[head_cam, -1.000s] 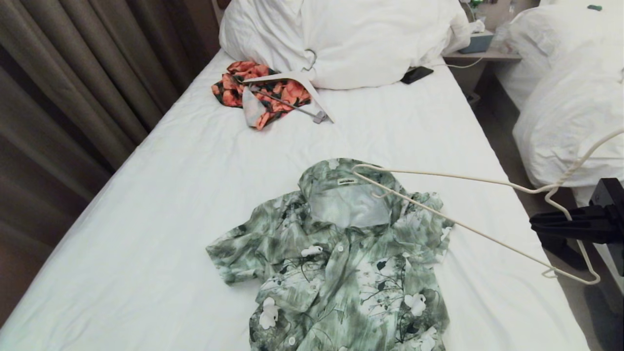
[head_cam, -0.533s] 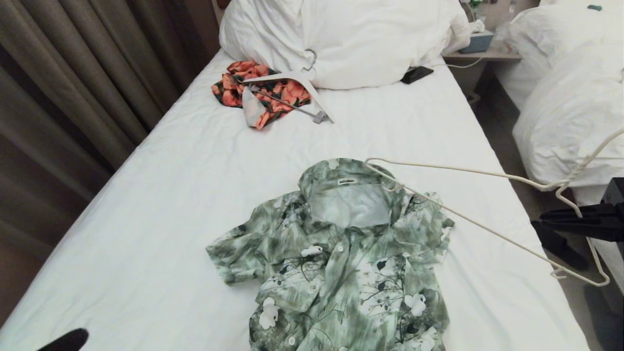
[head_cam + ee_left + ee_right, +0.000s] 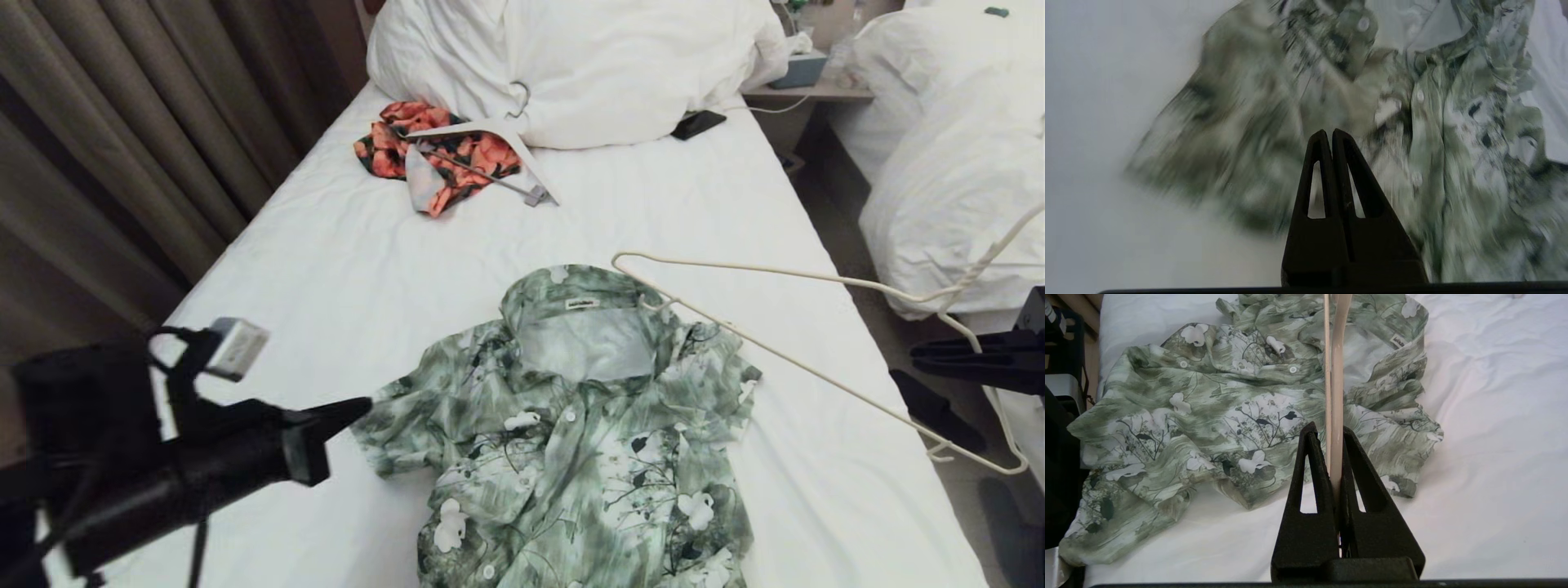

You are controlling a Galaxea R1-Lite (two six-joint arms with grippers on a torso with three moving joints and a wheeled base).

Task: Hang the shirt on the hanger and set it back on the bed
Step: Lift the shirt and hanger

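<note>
The green leafy shirt (image 3: 571, 433) lies flat and crumpled on the bed (image 3: 326, 269), collar toward the pillows. Off the bed's right edge my right gripper (image 3: 918, 359) is shut on the cream hanger (image 3: 784, 367), which hangs in the air with its far end just above the collar. From the wrist, the hanger (image 3: 1336, 375) runs straight out between the right gripper (image 3: 1327, 430) fingers over the shirt (image 3: 1216, 408). My left gripper (image 3: 359, 406) is shut and empty, its tip beside the shirt's left sleeve. In its own view the left gripper (image 3: 1329, 132) hovers over the shirt (image 3: 1372, 122).
An orange-and-black garment (image 3: 441, 155) with a thick white clip hanger (image 3: 498, 135) lies near the big pillows (image 3: 571, 65). A dark phone (image 3: 698, 124) rests by the pillows. A second bed with a bulky duvet (image 3: 955, 163) stands on the right; curtains (image 3: 122, 147) on the left.
My left arm has swung into view from the lower left and reached toward the shirt's left sleeve. The hanger and right gripper have drifted slightly right.
</note>
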